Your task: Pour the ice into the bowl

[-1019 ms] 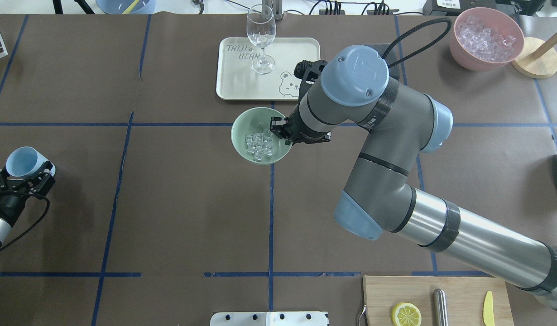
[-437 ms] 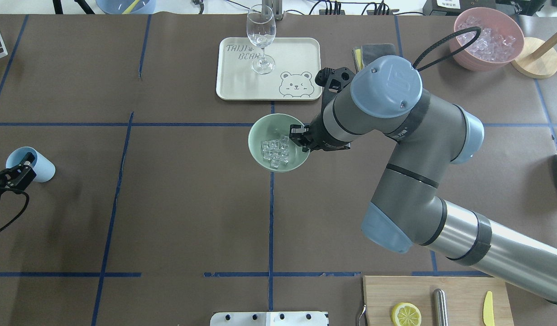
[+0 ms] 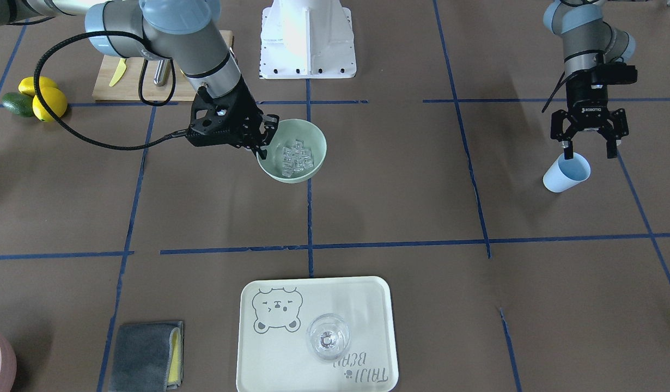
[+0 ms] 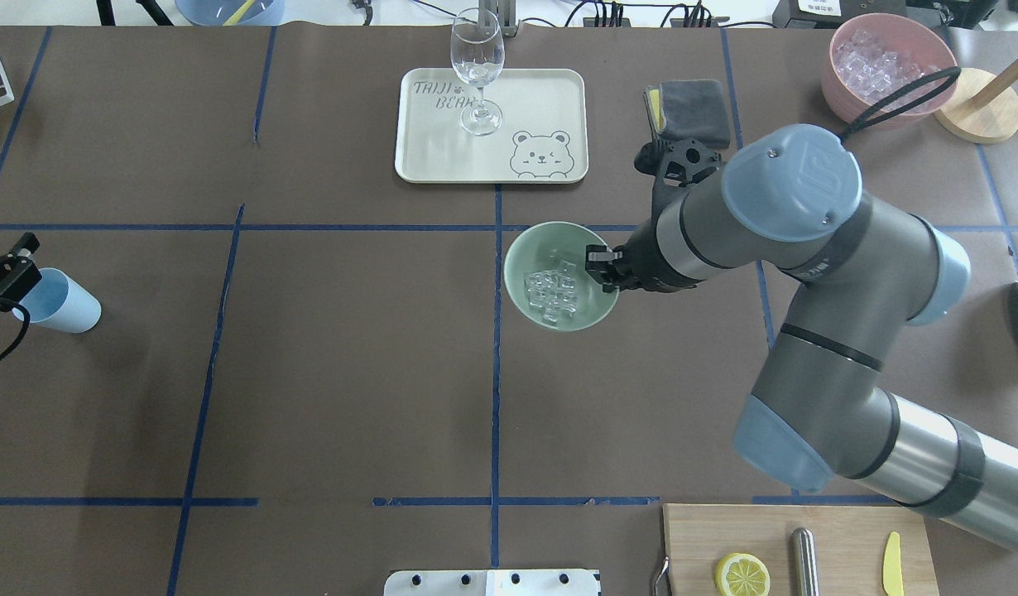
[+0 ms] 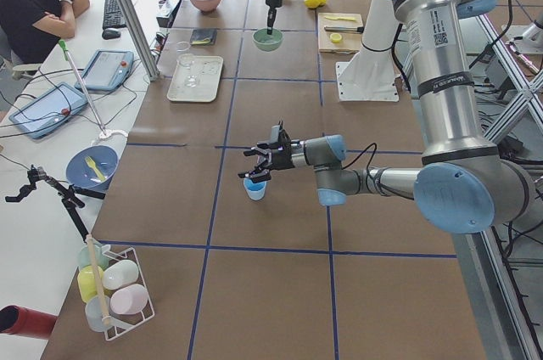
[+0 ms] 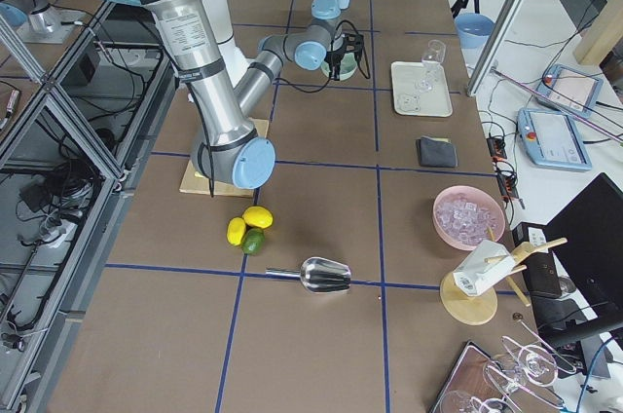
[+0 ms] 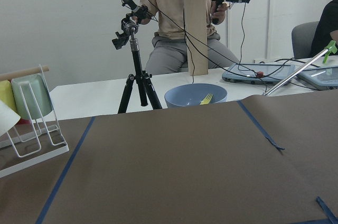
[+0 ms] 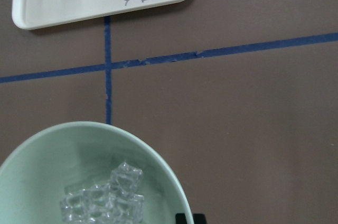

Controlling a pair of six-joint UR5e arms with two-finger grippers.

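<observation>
Overhead exterior: ice (image 4: 550,294) is in the bowl (image 4: 542,244), a clump of clear cubes on the bottom, none visible on the table around it. So the pour itself reads as done to me. The bowl is near the bear tray (image 4: 443,157), on my side of it and a bit toward my right. My right gripper (image 4: 598,269) is closed down on the bowl's rim, on the edge facing my right arm; the wrist view shows the rim and cubes right under the fingers. The bowl is lifted, not resting on the table. My left gripper (image 3: 587,152) is spread wide and holds nothing. It hangs just above the light blue cup (image 3: 566,173), which stands well apart from the tray, far out on my left, and looks empty. What's left, as I judge it: get the bowl settled wherever it belongs, let go of the rim without tipping it, and pull both arms clear.
</observation>
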